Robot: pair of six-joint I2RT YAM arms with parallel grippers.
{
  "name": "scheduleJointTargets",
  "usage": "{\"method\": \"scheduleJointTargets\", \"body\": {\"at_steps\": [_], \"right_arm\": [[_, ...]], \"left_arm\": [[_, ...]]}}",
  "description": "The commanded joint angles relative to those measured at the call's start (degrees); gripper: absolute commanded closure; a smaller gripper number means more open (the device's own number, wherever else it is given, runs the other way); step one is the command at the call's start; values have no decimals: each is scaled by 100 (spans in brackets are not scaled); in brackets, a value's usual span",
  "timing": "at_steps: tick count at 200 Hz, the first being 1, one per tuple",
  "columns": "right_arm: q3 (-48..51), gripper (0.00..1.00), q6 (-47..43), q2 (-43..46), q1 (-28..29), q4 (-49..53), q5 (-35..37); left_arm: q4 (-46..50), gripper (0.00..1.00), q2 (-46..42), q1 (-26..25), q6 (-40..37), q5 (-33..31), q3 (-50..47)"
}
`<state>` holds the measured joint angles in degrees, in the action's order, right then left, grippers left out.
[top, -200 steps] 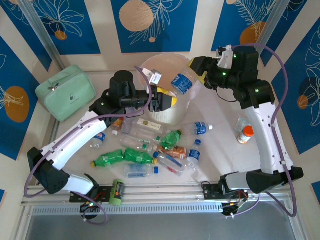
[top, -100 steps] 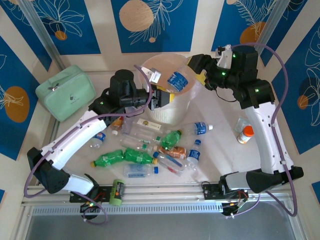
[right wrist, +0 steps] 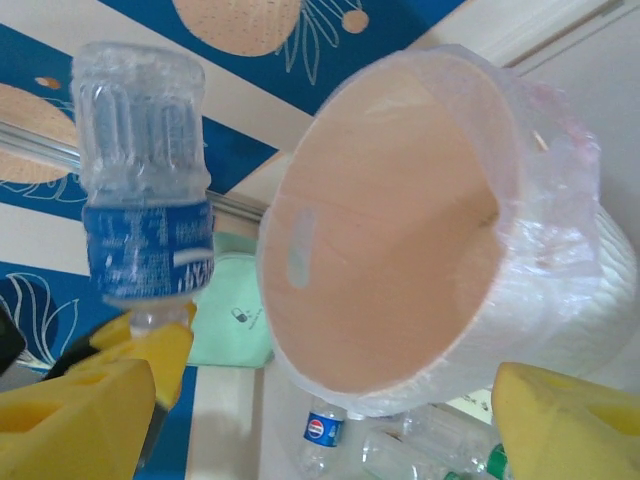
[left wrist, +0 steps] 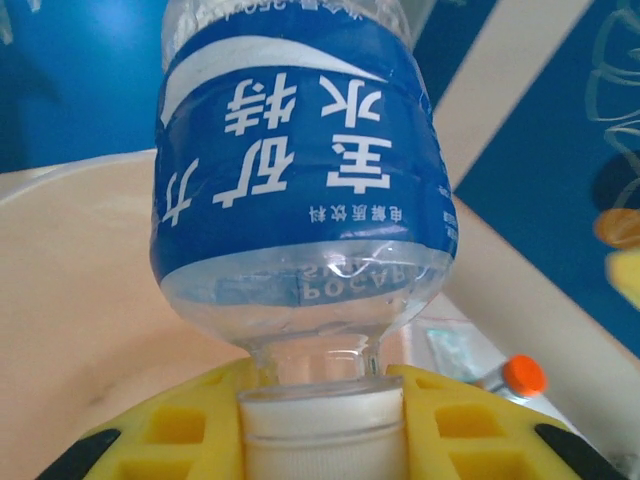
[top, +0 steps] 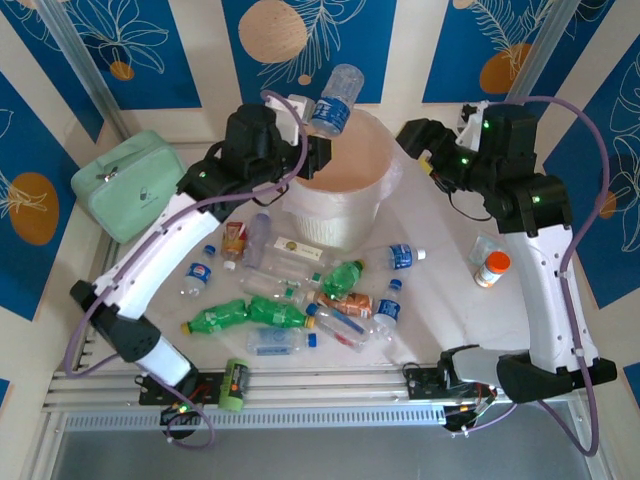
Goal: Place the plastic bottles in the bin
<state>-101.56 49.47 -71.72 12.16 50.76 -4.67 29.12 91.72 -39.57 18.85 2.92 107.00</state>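
Observation:
My left gripper is shut on the white cap of a clear plastic bottle with a blue label. It holds the bottle bottom-up above the far-left rim of the bin. In the left wrist view the yellow fingers clamp the cap, and the bottle rises over the bin's pinkish inside. My right gripper stands open and empty at the bin's right rim; its wrist view looks into the bin with the held bottle at left. Several more bottles, clear and green, lie in front of the bin.
A mint-green zip case sits at the far left. A small orange-capped container stands right of the pile. A green and orange cylinder lies by the near rail. Blue patterned walls close the back and sides.
The blue-label bottle passed from the right gripper to the left. My left arm rose with it to the bin's far rim. The right gripper opened and drew back to the right.

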Motion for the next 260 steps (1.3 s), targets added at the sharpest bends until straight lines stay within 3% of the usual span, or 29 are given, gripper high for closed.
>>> {"method": "scheduleJointTargets", "body": {"at_steps": [1, 65, 125, 139, 161, 184, 228, 260], "right_arm": [[255, 12, -65, 157, -117, 196, 74], [1322, 13, -15, 577, -392, 333, 42], [1815, 13, 15, 829, -711, 484, 45], [1815, 13, 24, 810, -776, 474, 3], [1800, 13, 39, 785, -803, 439, -34], [1764, 13, 27, 765, -821, 435, -53], [1676, 13, -60, 766, -840, 512, -44], [1671, 13, -113, 817, -836, 509, -26]], "left_arm": [[869, 75, 491, 164, -152, -540, 497], [1593, 74, 1304, 346, -173, -467, 1316], [1859, 76, 1402, 381, -92, -294, 1263], [1903, 69, 1388, 371, -64, -208, 1249], [1878, 42, 1293, 372, 28, -234, 1142], [1827, 28, 1167, 371, 31, -394, 1119], [1851, 22, 793, 389, 46, -741, 1168], [1805, 20, 9, 605, 241, -1264, 690]]}}
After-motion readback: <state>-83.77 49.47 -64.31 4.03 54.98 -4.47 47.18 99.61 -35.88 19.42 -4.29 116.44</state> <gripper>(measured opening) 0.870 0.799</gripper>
